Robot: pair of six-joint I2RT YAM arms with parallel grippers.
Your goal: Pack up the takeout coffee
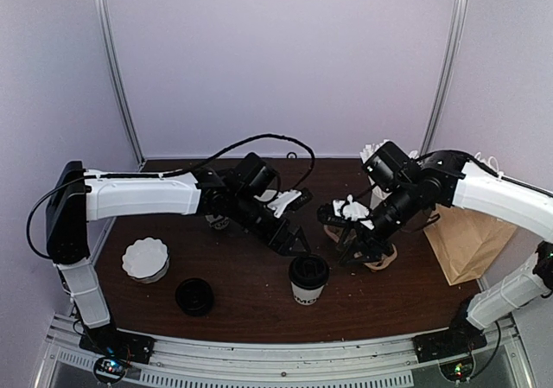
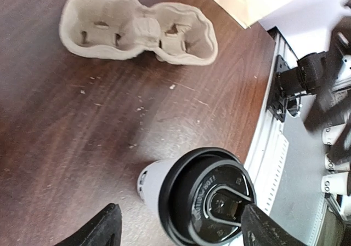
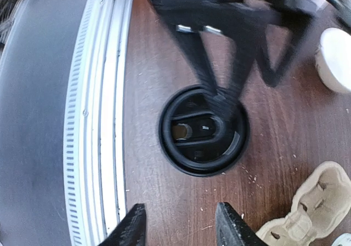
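The takeout coffee (image 1: 308, 280), a white paper cup with black lettering and a black lid, stands upright near the table's front middle. My left gripper (image 1: 292, 241) is open, just behind and above it. In the left wrist view the cup (image 2: 197, 202) sits between and beyond the spread fingers (image 2: 104, 227), not touched. My right gripper (image 1: 359, 248) is open and empty to the cup's right, over a cardboard cup carrier (image 1: 380, 257). In the right wrist view the lid (image 3: 203, 130) lies ahead of my open right gripper (image 3: 181, 229), with the left fingers blurred above it.
A brown paper bag (image 1: 467, 237) stands at the right. A loose black lid (image 1: 194, 295) and a stack of white lids (image 1: 145, 258) lie at the front left. A cup of white sticks (image 1: 376, 159) stands at the back. The carrier (image 2: 137, 27) lies beyond the cup.
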